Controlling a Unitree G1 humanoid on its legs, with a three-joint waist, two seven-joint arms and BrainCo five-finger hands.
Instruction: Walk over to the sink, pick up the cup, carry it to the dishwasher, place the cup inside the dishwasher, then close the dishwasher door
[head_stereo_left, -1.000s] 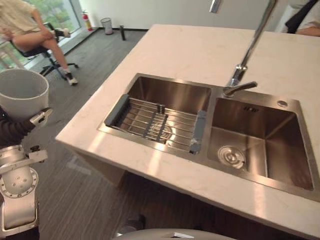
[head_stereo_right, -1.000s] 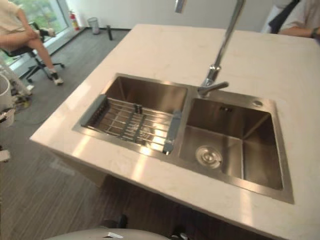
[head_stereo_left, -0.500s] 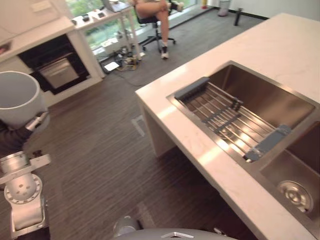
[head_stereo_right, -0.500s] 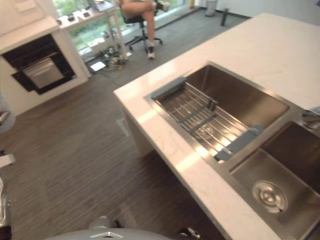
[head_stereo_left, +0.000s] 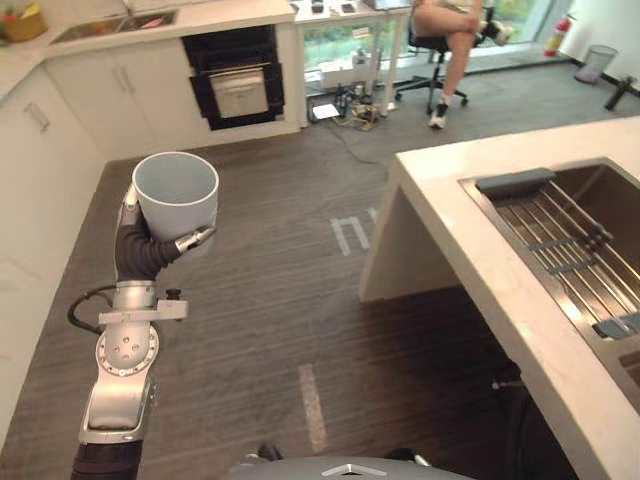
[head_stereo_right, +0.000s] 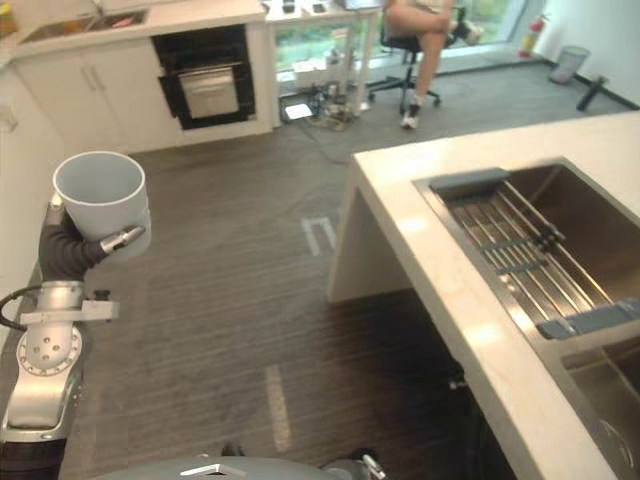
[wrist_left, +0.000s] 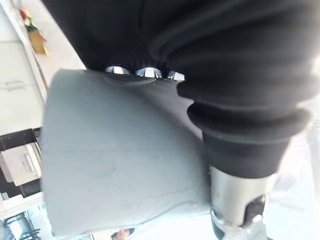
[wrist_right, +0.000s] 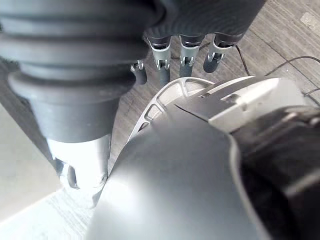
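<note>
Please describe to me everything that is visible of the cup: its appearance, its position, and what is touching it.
The cup is a plain, pale grey-white tumbler without a handle, matte like plastic or ceramic. It is upright, mouth up, and the inner wall that shows is bare. The left hand holds it in the air above the dark floor, apart from the counter: the thumb lies across its lower front, and the fingers curl round its other side.

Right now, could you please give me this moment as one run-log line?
stage: carry | cup: upright, gripped by left hand | right hand: open, idle | sink: off to the right
</note>
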